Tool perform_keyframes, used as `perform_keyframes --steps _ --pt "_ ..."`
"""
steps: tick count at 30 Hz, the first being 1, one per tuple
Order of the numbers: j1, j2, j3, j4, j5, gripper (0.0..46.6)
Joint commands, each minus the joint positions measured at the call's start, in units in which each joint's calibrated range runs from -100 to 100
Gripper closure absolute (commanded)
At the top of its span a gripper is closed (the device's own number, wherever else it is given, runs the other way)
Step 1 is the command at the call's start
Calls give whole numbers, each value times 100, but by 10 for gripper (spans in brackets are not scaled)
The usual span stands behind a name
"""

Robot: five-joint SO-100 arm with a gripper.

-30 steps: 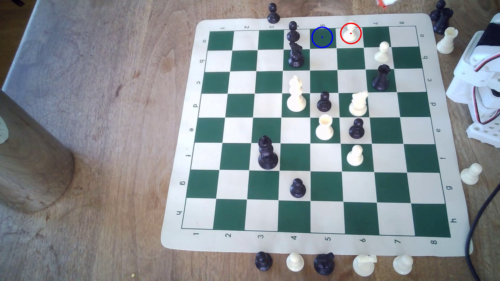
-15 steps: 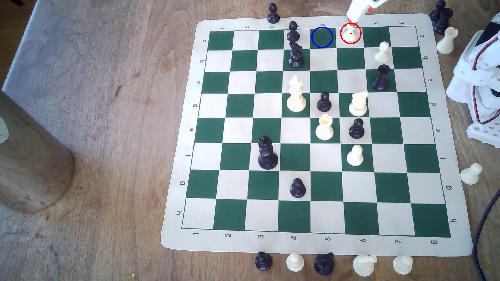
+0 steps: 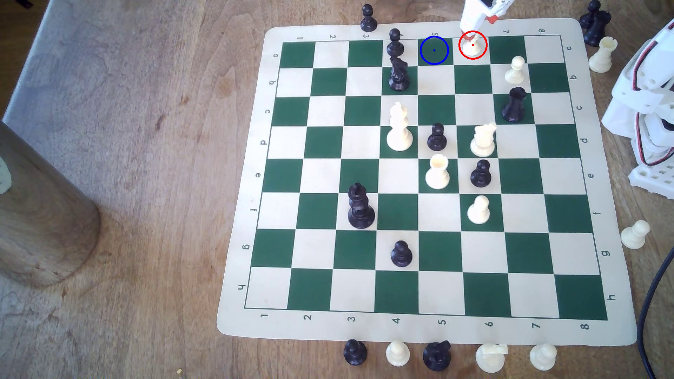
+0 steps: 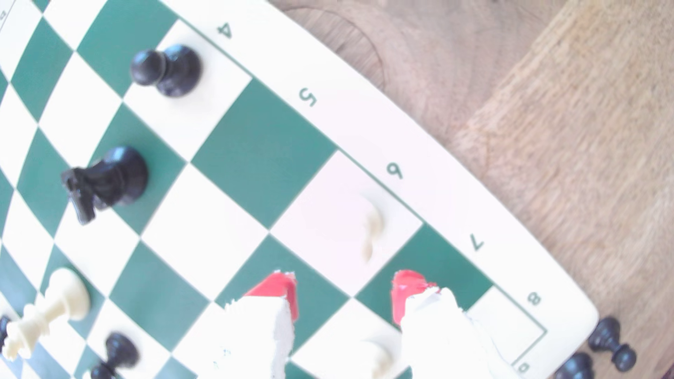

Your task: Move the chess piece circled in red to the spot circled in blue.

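A worn wooden table (image 3: 146, 145) is carrying a green-and-cream chess mat (image 3: 430, 333) toward the exterior view's right. A row of five spare pieces (image 3: 448, 355) is standing on the wood along the mat's near edge, while a lone black pawn (image 3: 368, 18) is sitting just off its far edge. A wooden cylinder (image 3: 40, 215) is resting at the exterior view's left.

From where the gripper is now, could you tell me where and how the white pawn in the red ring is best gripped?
Grip the white pawn around its narrow neck under the ball head, coming straight down from above. It stands upright, alone on its square, and the open gripper has a gap wider than the pawn, so the fingers can likely close on either side.
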Motion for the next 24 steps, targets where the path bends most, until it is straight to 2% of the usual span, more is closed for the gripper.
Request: perform_keyframes --steps 1,24 --pt "14 69 -583 -78 15 320" --pt "-1 816 -574 -536 24 327"
